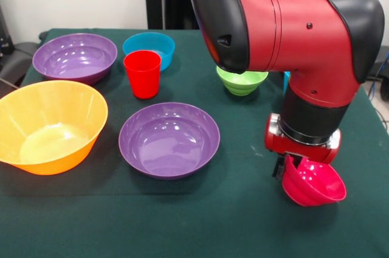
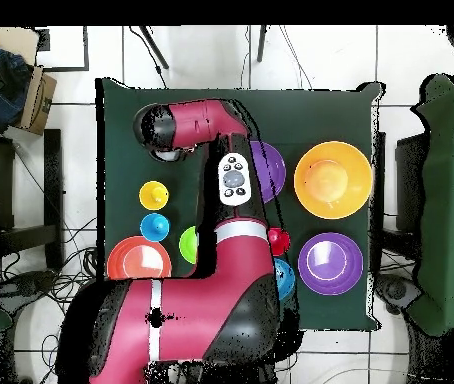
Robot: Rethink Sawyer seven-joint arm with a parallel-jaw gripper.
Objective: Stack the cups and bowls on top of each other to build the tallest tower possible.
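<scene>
The red and black arm [image 1: 292,33] is reaching down over the green-covered table [image 1: 200,227], and its gripper [image 1: 292,167] is pinching the rim of a magenta-pink bowl [image 1: 313,185], which is hanging tilted just above the cloth near the table's front right corner in the front view. The fingers themselves are mostly hidden behind the bowl's wall.

Toward the front left, the big yellow-orange bowl [image 1: 48,125] is sitting upright, with one purple bowl [image 1: 169,139] just beside it near the middle of the table. The second purple bowl [image 1: 75,57] is resting by the far left corner, with a blue bowl [image 1: 149,48] next to it toward the far edge. A red cup [image 1: 143,73] is standing upright just in front of the blue bowl, between the two purple ones. A green bowl [image 1: 242,80] is sitting behind the arm's elbow, which is partly covering it.

In the overhead view the arm's bulk is lying across the middle of the table and blocking much of it. On the arm's left there, an orange bowl [image 2: 138,260] is sitting at the table's bottom edge, with a yellow cup [image 2: 154,194] and a light blue cup [image 2: 154,227] standing just above it, close together.
</scene>
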